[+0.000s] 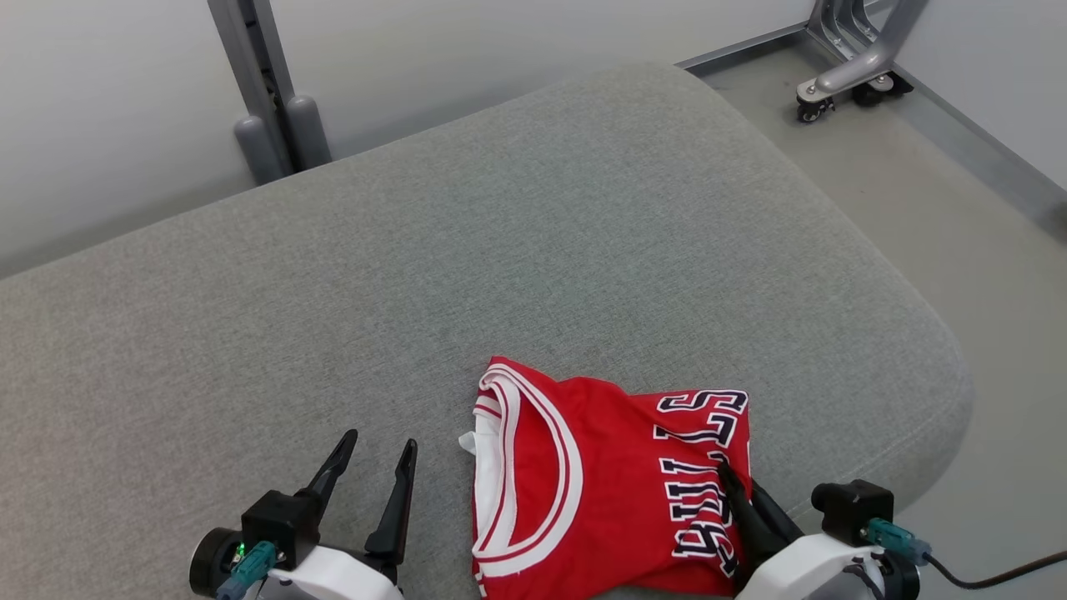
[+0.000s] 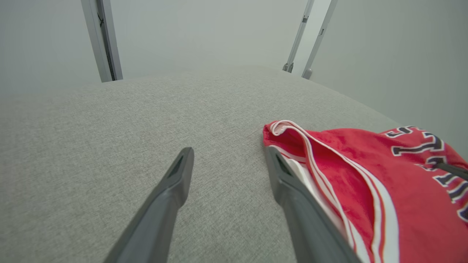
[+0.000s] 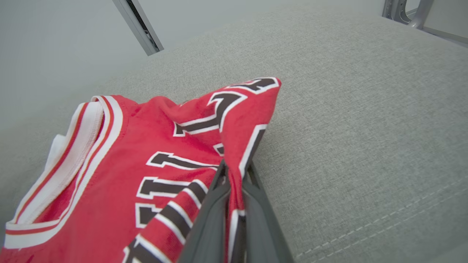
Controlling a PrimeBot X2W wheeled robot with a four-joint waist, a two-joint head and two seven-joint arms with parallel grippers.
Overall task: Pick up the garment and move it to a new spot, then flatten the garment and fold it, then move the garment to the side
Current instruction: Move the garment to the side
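The garment (image 1: 583,483) is a red jersey with white trim and dark lettering, folded, lying near the front edge of the grey cushion (image 1: 467,250). At the jersey's right edge my right gripper (image 1: 723,471) is shut on a pinched ridge of its cloth; the right wrist view has the fabric (image 3: 146,157) rising between the two dark fingers (image 3: 236,171). My left gripper (image 1: 379,446) is open above the bare cushion just left of the jersey, nothing between its fingers. In the left wrist view its right finger (image 2: 289,182) runs along the jersey's white-trimmed edge (image 2: 347,171).
The cushion's rounded right edge (image 1: 942,358) drops to the pale floor. A metal post (image 1: 258,92) stands behind the cushion at the back left, and a wheeled metal frame foot (image 1: 842,79) sits on the floor at the back right. A dark cable (image 1: 1000,571) trails from my right wrist.
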